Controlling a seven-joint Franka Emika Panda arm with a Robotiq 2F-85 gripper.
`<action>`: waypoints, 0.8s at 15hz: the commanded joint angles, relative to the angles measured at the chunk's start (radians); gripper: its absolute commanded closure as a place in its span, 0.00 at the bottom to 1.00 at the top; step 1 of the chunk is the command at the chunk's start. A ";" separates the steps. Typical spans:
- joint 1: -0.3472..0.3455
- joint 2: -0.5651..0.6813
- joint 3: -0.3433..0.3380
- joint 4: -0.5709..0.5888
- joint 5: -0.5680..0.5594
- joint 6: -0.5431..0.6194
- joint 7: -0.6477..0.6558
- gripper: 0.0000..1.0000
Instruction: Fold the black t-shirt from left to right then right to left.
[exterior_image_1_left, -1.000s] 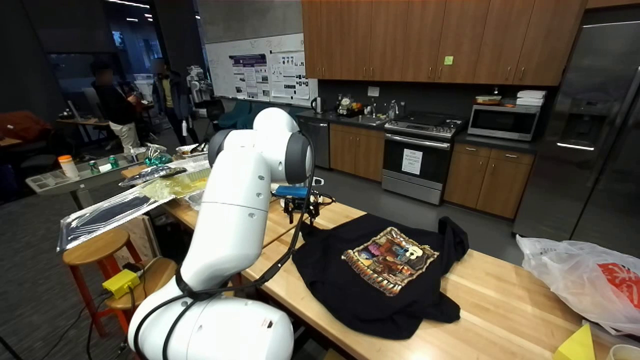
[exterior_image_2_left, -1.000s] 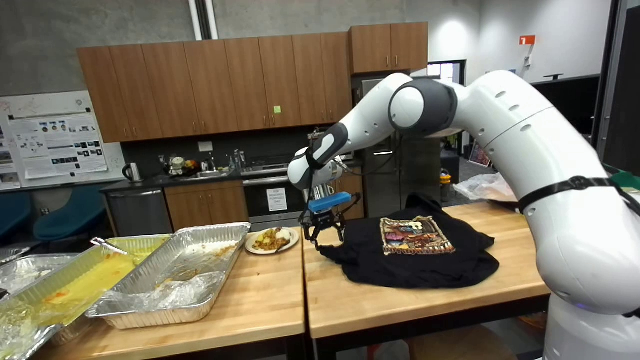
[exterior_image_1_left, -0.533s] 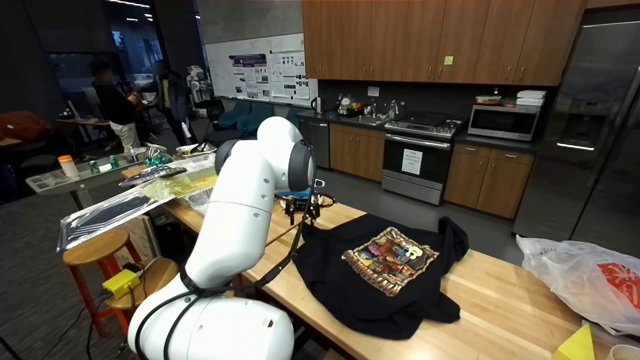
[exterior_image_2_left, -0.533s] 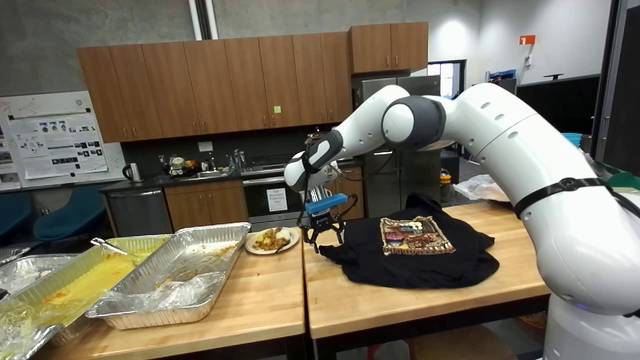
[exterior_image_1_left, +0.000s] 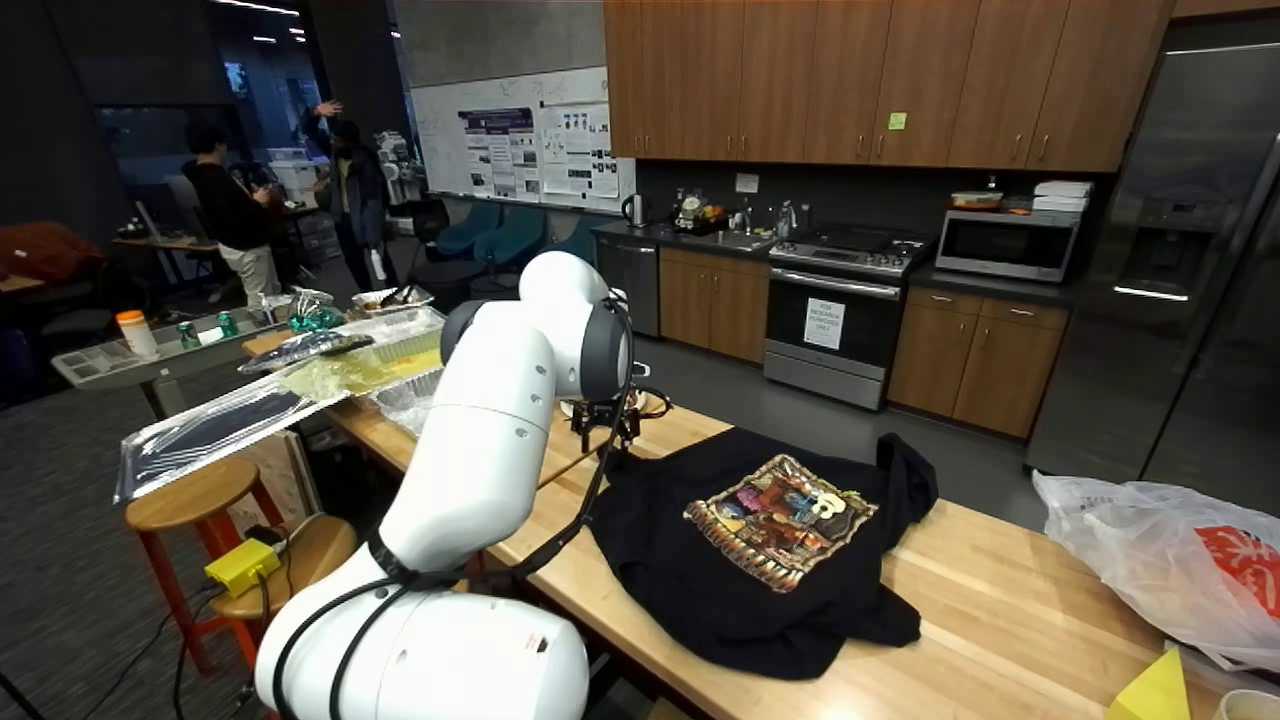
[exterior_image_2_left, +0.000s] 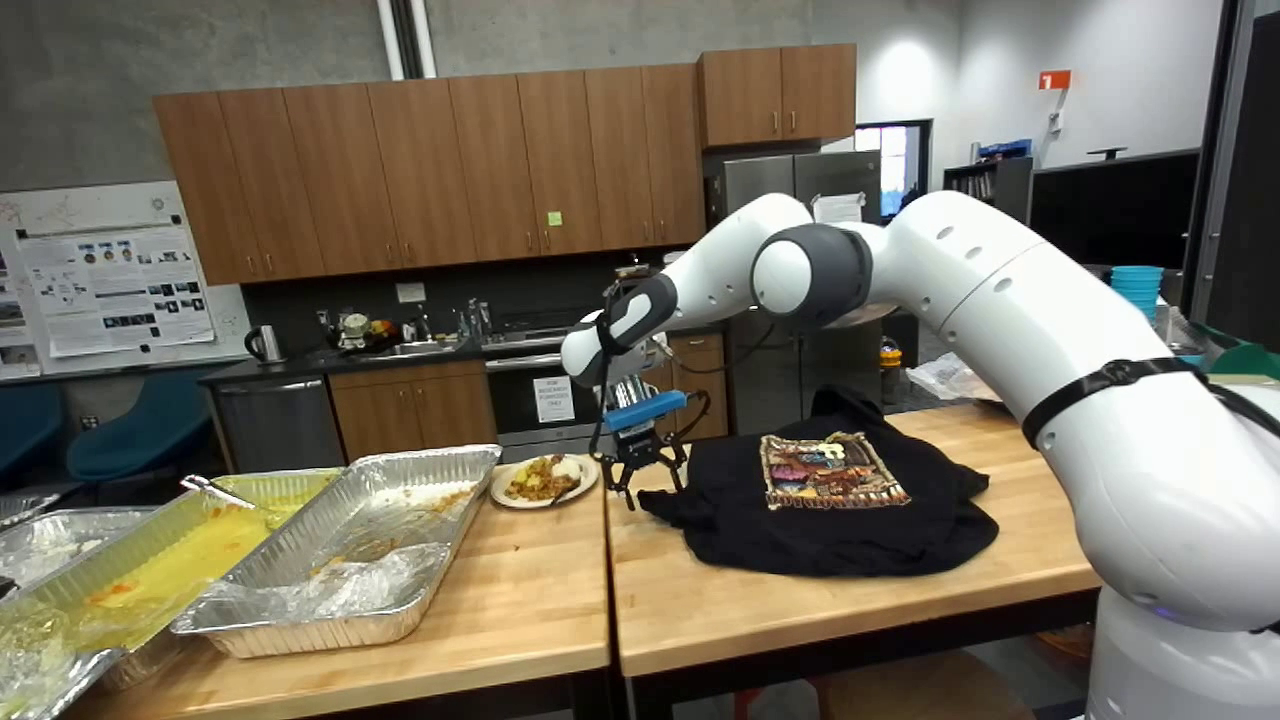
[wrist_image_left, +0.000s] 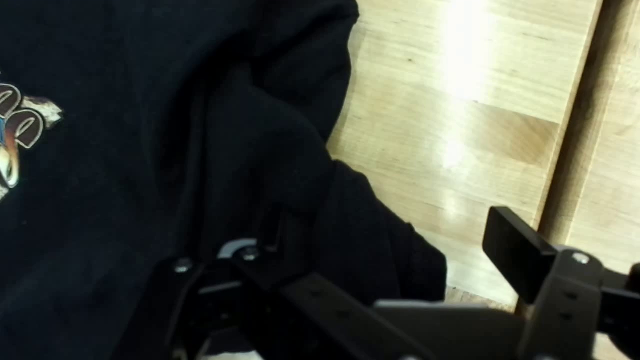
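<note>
I have my end effector (exterior_image_2_left: 655, 495) hanging, jaws wide apart, by one edge of the shirt (exterior_image_2_left: 790, 540); whether the two touch, I can't tell. The shirt lies spread on the bench (exterior_image_2_left: 720, 612), slightly rumpled, print (exterior_image_2_left: 833, 474) facing up.

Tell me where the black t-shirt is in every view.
In an exterior view: black t-shirt, lower half, mostly right of centre.
In an exterior view: black t-shirt, lower half, right of centre.
Wrist view: black t-shirt, mainly left, reaching past centre.
Shared landmark: chest print, cut by the wrist view's left edge.
</note>
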 joint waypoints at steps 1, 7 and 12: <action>0.032 0.054 -0.030 0.097 -0.003 -0.034 0.056 0.00; 0.057 0.109 -0.069 0.172 -0.010 -0.032 0.150 0.00; 0.061 0.137 -0.085 0.206 -0.005 -0.039 0.190 0.33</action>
